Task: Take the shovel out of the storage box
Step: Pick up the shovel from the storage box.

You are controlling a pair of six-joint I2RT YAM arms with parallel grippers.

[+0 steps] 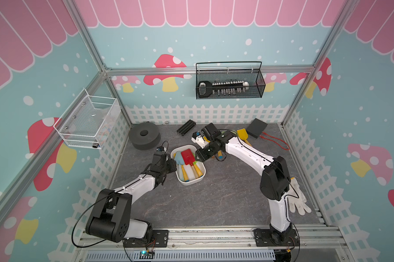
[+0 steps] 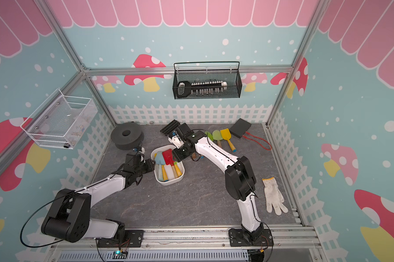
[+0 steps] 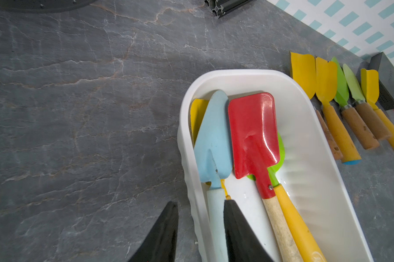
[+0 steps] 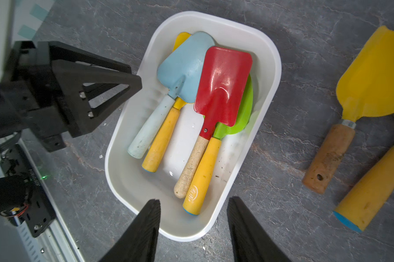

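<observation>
Right gripper (image 4: 195, 199) hovering part-open and empty over the storage box (image 4: 267, 86). Left gripper (image 3: 200, 202) straddling the box wall; not pinching it. Red shovel (image 4: 223, 84) lying topmost inside. Judging best: closing across its wooden handle (image 4: 191, 167), staying clear of the yellow handle (image 4: 205, 172) alongside.

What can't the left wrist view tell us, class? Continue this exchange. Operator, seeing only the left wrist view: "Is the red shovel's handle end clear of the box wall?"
Observer: Yes. The red shovel has a wooden handle that stops short of the storage box wall, with nothing lying over it.
Operator: Where is the right tool?
Observer: The right tool hovers above the box, jaws open, nothing between them.
Operator: Anything outside my frame?
Observer: A white glove lies flat beside the right arm.
</observation>
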